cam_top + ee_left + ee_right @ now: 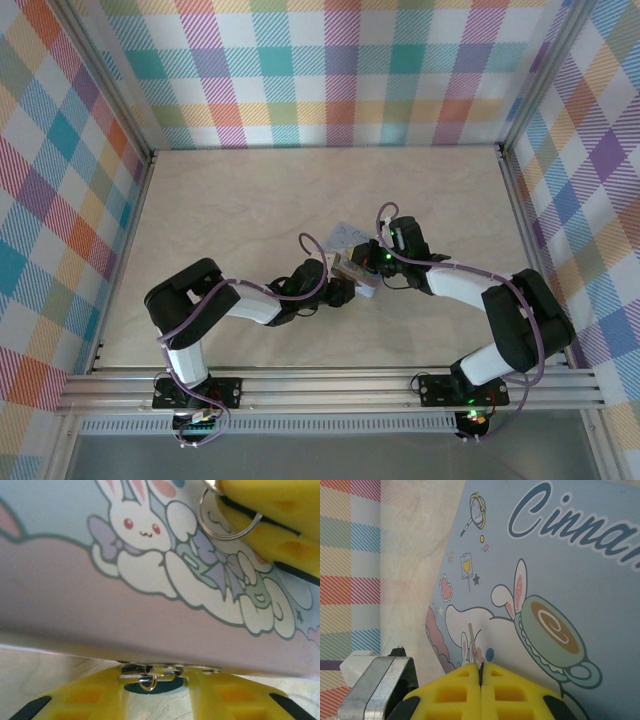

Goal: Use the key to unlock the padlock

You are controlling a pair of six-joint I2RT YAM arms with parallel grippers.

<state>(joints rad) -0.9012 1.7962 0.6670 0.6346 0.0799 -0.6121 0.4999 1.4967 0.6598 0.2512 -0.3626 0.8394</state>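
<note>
The padlock, a small dark teal block with a metal shackle and a little ring, hangs at the lower edge of the pale blue cartoon tin. My left gripper has its yellow fingers on both sides of the padlock. My right gripper is shut on the key, a thin grey sliver poking out towards the tin's printed face. In the left wrist view the key's ring dangles from the right gripper's fingers. From above, both grippers meet mid-table.
The tin lies mid-table between the two arms. Bare beige tabletop spreads to the back and left. Plaid walls with metal posts enclose the table on three sides.
</note>
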